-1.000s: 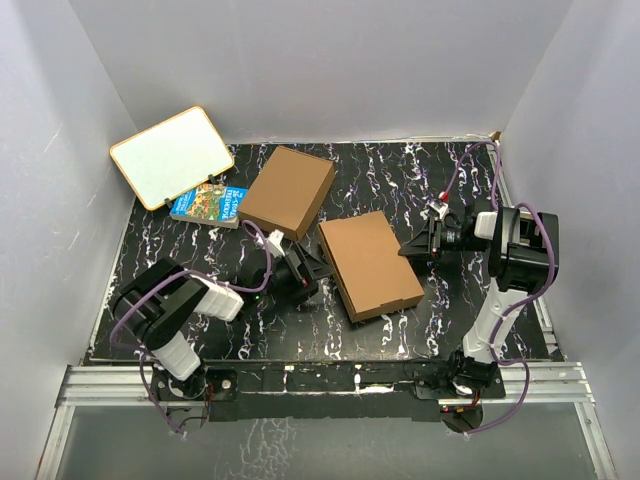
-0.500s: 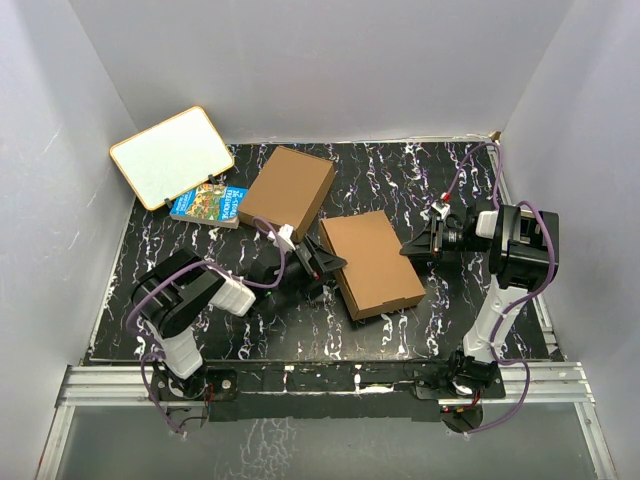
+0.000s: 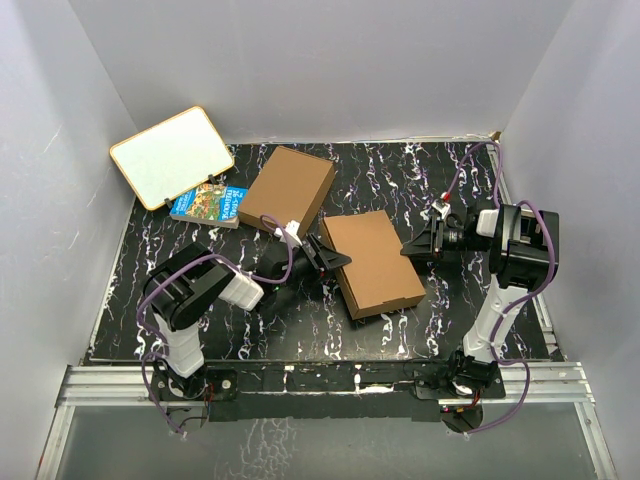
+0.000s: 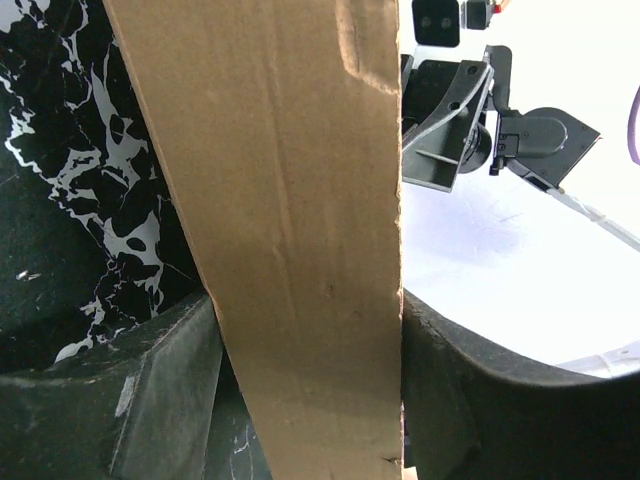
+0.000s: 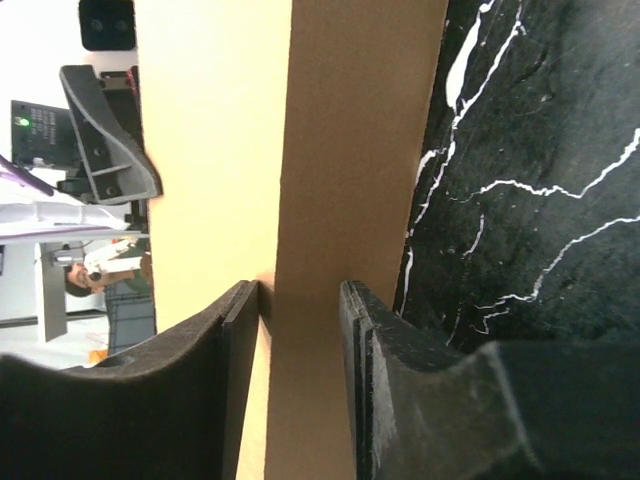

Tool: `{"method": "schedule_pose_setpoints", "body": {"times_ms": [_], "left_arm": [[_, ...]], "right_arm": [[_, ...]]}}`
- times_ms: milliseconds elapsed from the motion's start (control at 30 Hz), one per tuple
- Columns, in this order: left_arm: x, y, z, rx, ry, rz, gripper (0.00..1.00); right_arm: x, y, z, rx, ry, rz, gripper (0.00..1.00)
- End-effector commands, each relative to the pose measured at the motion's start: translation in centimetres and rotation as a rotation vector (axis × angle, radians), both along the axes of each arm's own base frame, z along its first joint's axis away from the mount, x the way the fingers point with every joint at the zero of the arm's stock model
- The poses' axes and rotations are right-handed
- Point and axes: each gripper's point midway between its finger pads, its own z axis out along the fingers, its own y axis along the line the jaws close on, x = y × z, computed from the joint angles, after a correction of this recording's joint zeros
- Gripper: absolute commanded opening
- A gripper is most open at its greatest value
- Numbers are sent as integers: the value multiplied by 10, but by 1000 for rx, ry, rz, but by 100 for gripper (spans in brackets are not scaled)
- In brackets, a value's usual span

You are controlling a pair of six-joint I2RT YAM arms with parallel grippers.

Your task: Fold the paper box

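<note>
The left gripper (image 3: 338,258) has its jaws clenched on one edge of the paper box (image 3: 375,262), and the right gripper has its fingertips pressed against the opposite side. It looks folded shut, so the next move is probably pressing the seams snug.

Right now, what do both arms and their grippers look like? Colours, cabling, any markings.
The left arm and right arm are black and jointed, each with two white links and looping purple cables. The left gripper and right gripper are black, with broad matte black plastic fingers. A small red mark sits near the right wrist.
</note>
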Motion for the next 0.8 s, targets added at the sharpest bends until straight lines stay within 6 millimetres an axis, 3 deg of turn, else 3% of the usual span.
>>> {"method": "schedule_pose_setpoints", "body": {"times_ms": [0,67,267,500,767], "left_arm": [[6,-10,17,-28,-68,-16,41],[5,-9,18,-13,-84,-26,31],[-2,4,38,78,-204,-54,23],[-6,45,56,247,-241,-68,4],[-10,78,99,485,-386,-180,0]], "right_arm": [[7,-10,-17,-106,-75,23,44],[7,-9,-9,-97,-101,34,52],[11,-13,30,-149,-278,73,74],[13,-23,81,-225,-486,37,80],[12,-31,90,-199,-509,7,80]]}}
